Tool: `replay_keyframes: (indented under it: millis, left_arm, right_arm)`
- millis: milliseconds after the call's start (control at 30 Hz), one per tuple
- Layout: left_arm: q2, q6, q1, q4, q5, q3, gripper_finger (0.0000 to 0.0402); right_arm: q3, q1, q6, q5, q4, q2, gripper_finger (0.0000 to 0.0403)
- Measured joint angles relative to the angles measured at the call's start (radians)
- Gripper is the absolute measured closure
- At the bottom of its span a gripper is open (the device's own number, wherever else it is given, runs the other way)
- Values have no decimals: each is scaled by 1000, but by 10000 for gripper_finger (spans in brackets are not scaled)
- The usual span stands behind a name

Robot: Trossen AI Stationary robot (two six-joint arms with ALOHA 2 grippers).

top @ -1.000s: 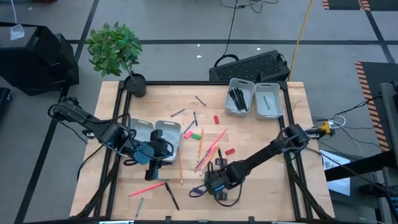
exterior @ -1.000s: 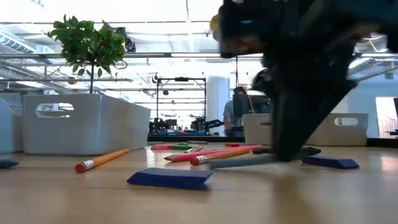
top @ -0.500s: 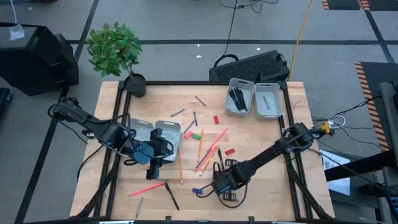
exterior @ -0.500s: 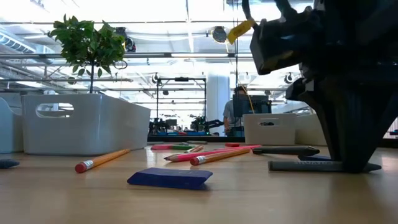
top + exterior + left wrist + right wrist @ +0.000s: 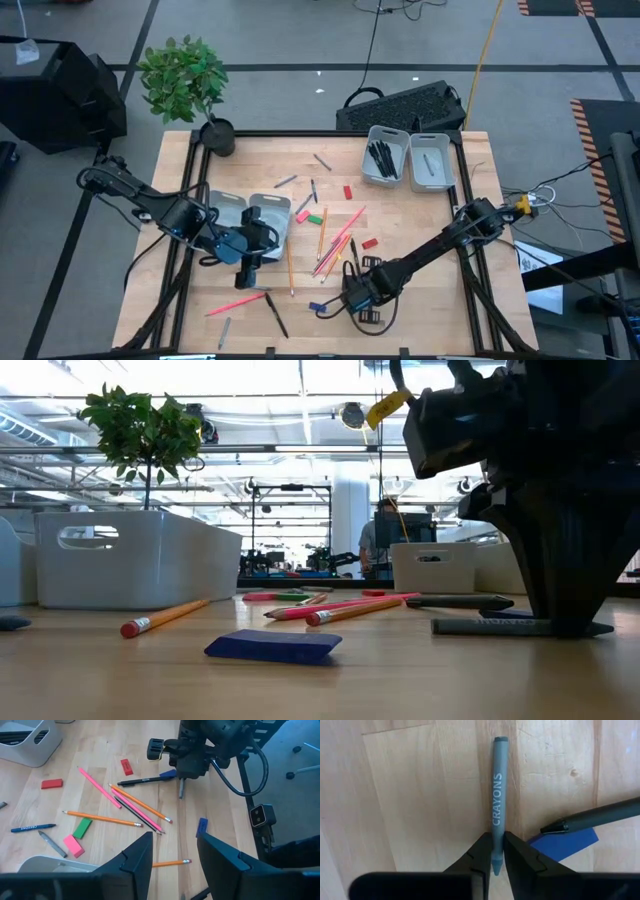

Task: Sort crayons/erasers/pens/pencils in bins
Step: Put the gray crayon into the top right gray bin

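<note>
A grey crayon [image 5: 497, 795] marked CRAYONS lies flat on the wooden table [image 5: 420, 215], near its front edge. My right gripper [image 5: 498, 837] stands over it [image 5: 352, 295], shut on its pointed end. Beside it lie a black pen [image 5: 600, 817] and a blue eraser [image 5: 565, 842]. My left gripper [image 5: 175, 865] is open and touches nothing; it hovers just in front of the left pair of bins [image 5: 245, 215]. The right pair of bins [image 5: 405, 158] stands at the far right, and one of them holds black pens. My right gripper pinches the crayon's pointed end [image 5: 496, 856] between its two fingers, one on each side of it. The fingers come from above and point down [image 5: 560, 600]. The crayon [image 5: 500, 626] lies level on the table, its blunt end pointing away from the fingers.
Orange and pink pencils [image 5: 135, 802] lie crossed mid-table, with red erasers [image 5: 126, 766], a green eraser [image 5: 82, 827] and a pink eraser [image 5: 73, 845] around them. Another blue eraser [image 5: 272, 646] lies nearer the front. A potted plant [image 5: 185, 80] stands at the far left corner.
My right gripper has shifted a little toward the table's right edge, and the grey crayon has slid along the table with it. Both have kept still for the last half second.
</note>
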Motion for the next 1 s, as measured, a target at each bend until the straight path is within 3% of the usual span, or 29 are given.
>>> replay_keyframes:
  millis: [300,567,733,833,1000]
  left_arm:
    - [0,2,0,0,11,0,245]
    - [0,-42,0,-6,14,0,245]
    - [-19,-44,-9,-62,107,0,245]
    - [-60,-52,-18,-85,105,0,245]
    - [-127,-51,-32,-58,38,1,245]
  right_arm:
    - [-3,0,-2,-2,43,-11,380]
    - [-5,-15,61,-28,79,-109,381]
    - [-5,-46,131,-16,106,-186,380]
    - [-3,-81,208,11,103,-258,380]
    - [-2,-177,273,178,3,-388,380]
